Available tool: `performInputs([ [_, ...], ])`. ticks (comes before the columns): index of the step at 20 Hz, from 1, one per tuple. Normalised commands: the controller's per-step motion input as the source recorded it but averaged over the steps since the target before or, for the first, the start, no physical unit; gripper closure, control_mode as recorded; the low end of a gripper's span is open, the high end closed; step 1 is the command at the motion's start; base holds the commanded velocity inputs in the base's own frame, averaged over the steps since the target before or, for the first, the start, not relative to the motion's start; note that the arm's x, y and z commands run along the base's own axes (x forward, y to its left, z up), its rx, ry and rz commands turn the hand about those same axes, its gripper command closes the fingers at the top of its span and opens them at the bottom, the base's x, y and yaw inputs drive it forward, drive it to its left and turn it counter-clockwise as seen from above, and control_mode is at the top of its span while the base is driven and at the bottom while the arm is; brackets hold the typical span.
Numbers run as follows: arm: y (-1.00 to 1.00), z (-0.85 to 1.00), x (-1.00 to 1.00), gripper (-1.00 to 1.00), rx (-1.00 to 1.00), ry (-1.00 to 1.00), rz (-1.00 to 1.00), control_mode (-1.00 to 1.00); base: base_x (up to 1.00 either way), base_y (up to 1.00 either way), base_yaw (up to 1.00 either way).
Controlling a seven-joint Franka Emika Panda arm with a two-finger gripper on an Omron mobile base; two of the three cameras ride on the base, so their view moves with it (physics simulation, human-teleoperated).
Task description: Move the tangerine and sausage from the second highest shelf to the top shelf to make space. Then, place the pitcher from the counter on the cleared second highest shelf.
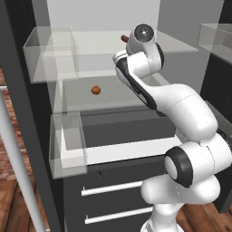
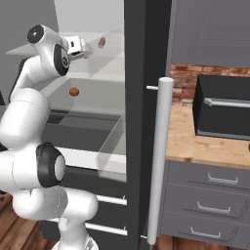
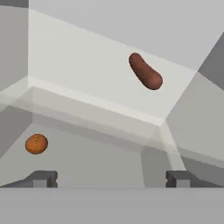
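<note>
The reddish-brown sausage [image 3: 145,71] lies on the pale top shelf [image 3: 87,65] of the open fridge, also seen as the sausage [image 2: 101,42] and sausage [image 1: 123,38] just past my hand. The orange tangerine [image 3: 36,144] rests on the greyer second highest shelf [image 3: 96,157], toward its left; it is the tangerine [image 1: 95,90] and tangerine [image 2: 73,91] in the base views. My gripper [image 3: 111,177] is open and holds nothing; the gripper [image 2: 89,49] hovers at top-shelf height, short of the sausage. The pitcher is out of view.
Clear door bins [image 1: 50,54] hang on the fridge door at the left. A fridge drawer [image 2: 88,132] sits below the shelves. To the right stand the door edge with a long handle [image 2: 158,156], the tan counter [image 2: 195,141] and a black microwave [image 2: 224,105].
</note>
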Motion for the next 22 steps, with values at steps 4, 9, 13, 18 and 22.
performInputs([
  [4,0.18,-0.60,-0.90,-1.00,0.17,0.00,0.00,-1.00,0.00,0.00,0.00],
  [9,0.33,-0.74,-0.45,-1.00,0.20,0.05,0.00,-1.00,0.00,0.00,0.00],
  [13,0.37,-0.46,-0.09,-1.00,0.18,0.07,0.00,-1.00,0.00,0.00,0.00],
  [18,0.36,-0.17,0.12,-1.00,0.05,0.17,0.00,-1.00,0.00,0.00,0.00],
  [22,0.43,-0.17,0.37,-1.00,0.00,0.19,0.00,-1.00,0.00,0.00,0.00],
])
